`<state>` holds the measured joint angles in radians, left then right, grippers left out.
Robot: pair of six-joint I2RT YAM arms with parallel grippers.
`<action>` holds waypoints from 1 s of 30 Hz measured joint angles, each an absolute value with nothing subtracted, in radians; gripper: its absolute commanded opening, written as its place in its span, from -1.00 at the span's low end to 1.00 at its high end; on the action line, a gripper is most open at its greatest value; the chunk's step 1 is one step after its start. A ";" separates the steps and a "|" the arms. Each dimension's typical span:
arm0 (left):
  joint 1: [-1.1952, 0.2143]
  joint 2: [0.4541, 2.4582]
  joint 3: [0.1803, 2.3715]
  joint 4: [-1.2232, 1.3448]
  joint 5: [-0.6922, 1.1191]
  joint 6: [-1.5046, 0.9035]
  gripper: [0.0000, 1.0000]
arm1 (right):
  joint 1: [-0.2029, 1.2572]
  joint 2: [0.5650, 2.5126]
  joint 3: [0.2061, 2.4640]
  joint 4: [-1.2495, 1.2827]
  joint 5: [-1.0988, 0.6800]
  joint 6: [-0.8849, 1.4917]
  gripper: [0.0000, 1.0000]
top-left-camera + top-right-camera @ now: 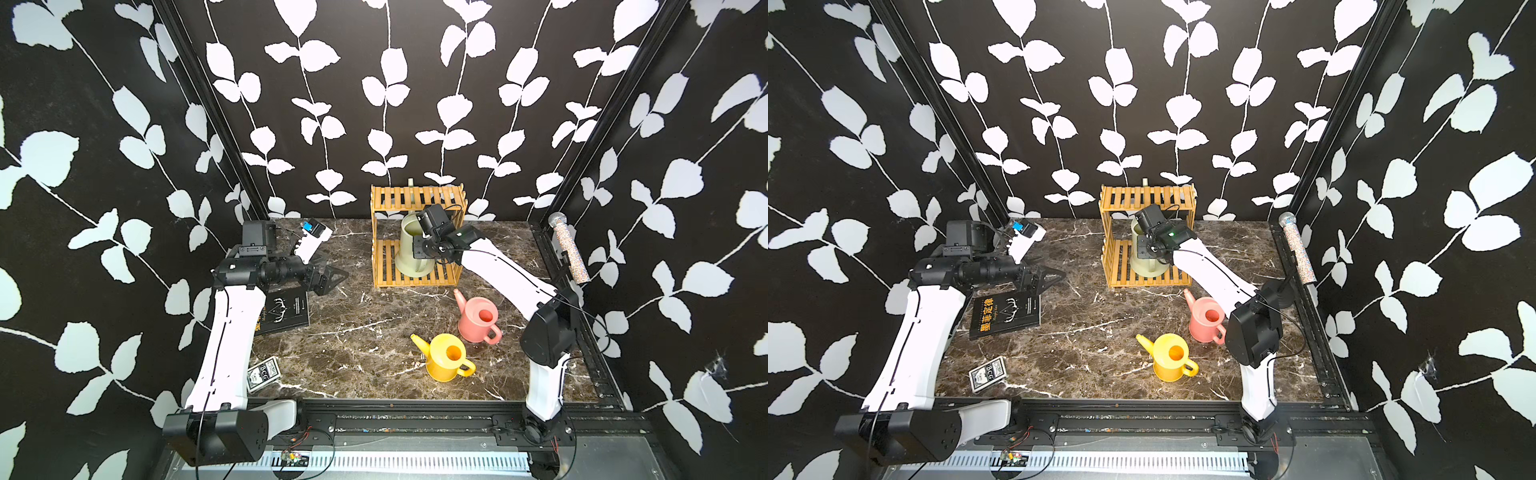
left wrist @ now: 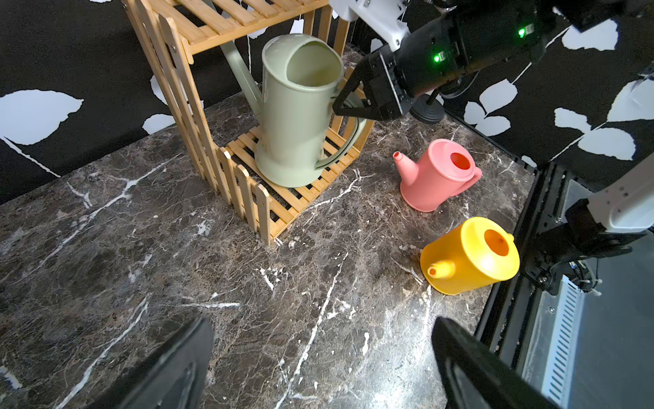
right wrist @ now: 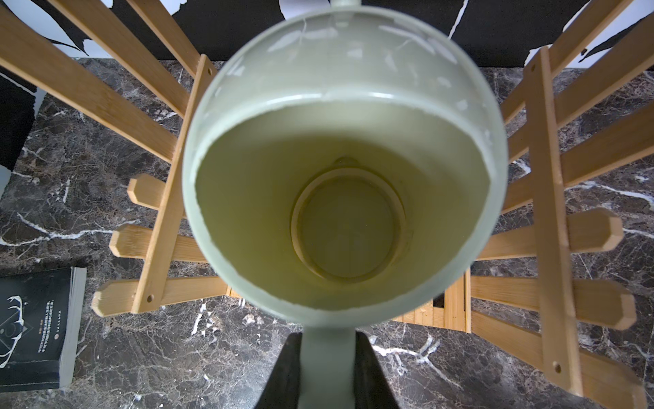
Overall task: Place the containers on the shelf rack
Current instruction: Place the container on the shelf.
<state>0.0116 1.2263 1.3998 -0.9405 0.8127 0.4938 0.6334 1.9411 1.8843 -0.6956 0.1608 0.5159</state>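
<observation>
The sage-green can (image 1: 409, 249) (image 2: 297, 117) stands upright inside the wooden shelf rack (image 1: 415, 195) (image 2: 198, 35), its base on the lower tier's slats and its spout pointing to the back. My right gripper (image 3: 327, 340) (image 1: 432, 249) is shut on the can's handle at the rack's open front. In the right wrist view I look straight down into the can (image 3: 339, 212). In front of the rack, the pink can (image 1: 478, 320) (image 2: 439, 177) and the yellow can (image 1: 446, 357) (image 2: 470, 258) stand on the marble table. My left gripper (image 1: 332, 278) (image 2: 320, 320) hovers open and empty over the table's left side.
A black book (image 1: 286, 313) (image 3: 32, 318) lies under the left arm. A card deck (image 1: 262, 372) lies near the front left edge. The white device with a blue patch (image 1: 311, 239) is the camera mount on my left wrist. A glittery stick (image 1: 571, 249) leans on the right rail.
</observation>
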 measured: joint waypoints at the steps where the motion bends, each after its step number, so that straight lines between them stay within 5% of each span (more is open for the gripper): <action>1: 0.012 1.226 1.399 -0.941 0.813 0.494 0.97 | 0.633 1.941 1.885 -0.696 0.161 0.516 -0.56; 30: 0.009 1.226 1.398 -0.940 0.813 0.502 0.97 | 0.633 1.852 1.819 -0.696 0.165 0.520 0.00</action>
